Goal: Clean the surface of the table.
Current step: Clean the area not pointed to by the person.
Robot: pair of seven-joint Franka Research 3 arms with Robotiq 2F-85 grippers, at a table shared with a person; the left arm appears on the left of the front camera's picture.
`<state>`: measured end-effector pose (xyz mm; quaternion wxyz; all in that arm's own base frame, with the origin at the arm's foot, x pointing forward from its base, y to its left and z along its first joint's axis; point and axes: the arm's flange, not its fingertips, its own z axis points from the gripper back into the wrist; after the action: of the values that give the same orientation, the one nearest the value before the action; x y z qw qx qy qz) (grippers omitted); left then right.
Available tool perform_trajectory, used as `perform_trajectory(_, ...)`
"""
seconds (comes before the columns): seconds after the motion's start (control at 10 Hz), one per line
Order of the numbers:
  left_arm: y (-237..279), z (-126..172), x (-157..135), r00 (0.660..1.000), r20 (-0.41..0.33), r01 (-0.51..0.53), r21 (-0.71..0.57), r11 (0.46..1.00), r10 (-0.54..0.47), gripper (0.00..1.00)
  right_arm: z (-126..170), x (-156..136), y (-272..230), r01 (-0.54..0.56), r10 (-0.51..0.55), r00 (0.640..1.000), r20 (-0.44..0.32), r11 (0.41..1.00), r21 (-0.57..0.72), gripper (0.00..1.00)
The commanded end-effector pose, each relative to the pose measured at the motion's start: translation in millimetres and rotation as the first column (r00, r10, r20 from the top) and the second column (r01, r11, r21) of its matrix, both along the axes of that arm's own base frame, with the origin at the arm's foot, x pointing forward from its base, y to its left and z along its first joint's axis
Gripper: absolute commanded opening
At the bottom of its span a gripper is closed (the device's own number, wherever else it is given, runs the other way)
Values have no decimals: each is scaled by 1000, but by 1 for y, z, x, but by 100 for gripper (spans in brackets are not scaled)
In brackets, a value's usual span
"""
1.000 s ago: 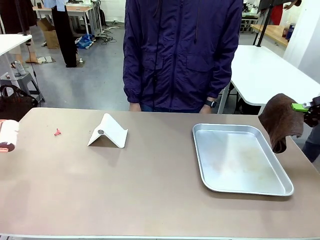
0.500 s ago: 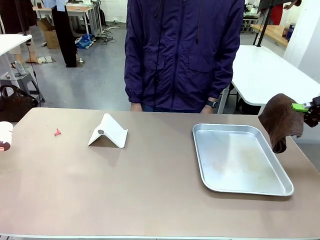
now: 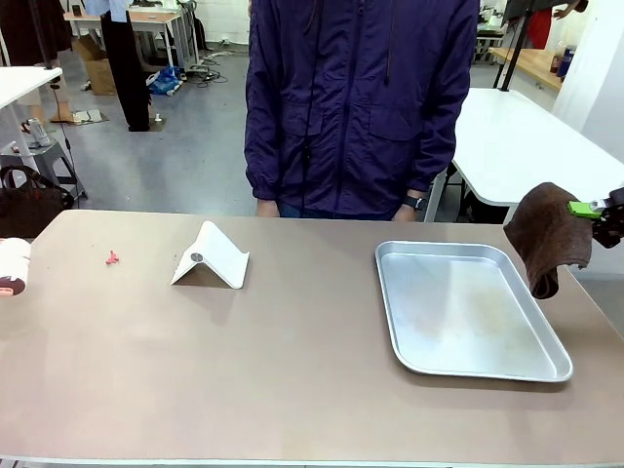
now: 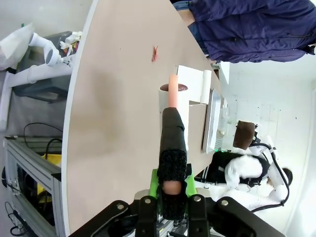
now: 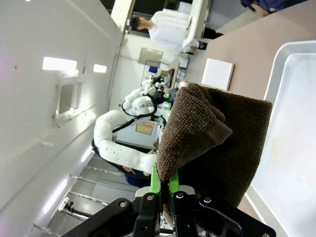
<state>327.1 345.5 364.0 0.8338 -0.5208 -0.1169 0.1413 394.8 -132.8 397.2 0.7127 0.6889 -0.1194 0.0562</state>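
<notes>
The brownish table point(image 3: 292, 370) carries a small pink scrap point(image 3: 112, 257) at its far left. In the left wrist view my left gripper point(image 4: 172, 190) is shut on the black handle of a lint roller point(image 4: 173, 128). Its white roll point(image 3: 12, 263) hangs at the table's left edge. The scrap point(image 4: 154, 53) lies beyond the roll. Off the table's right end, my right gripper point(image 3: 600, 210) is shut on a brown cloth point(image 3: 546, 234) held in the air above the edge. The cloth point(image 5: 212, 133) drapes over the closed green fingers point(image 5: 154, 185).
A silver metal tray point(image 3: 468, 312) lies at the right, under and beside the hanging cloth. A white folded card point(image 3: 210, 255) stands left of centre. A person in a purple jacket point(image 3: 361, 97) stands at the far edge, hands down. A white table point(image 3: 517, 136) is behind.
The roller's white roll shifted slightly at the table's left edge. The person leaned a little to the right. The right gripper and its cloth stayed put.
</notes>
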Motion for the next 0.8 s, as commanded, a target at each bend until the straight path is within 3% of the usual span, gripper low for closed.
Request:
perform_trajectory(0.0,-16,5,14,999,-2,-33,-22,999,33,22,3,0,0,-6,6,1000,26,1000,15,7)
perform_trajectory(0.7,-75,-9,106,996,-78,-22,142,990,33,22,3,0,0,-6,6,1000,26,1000,15,7)
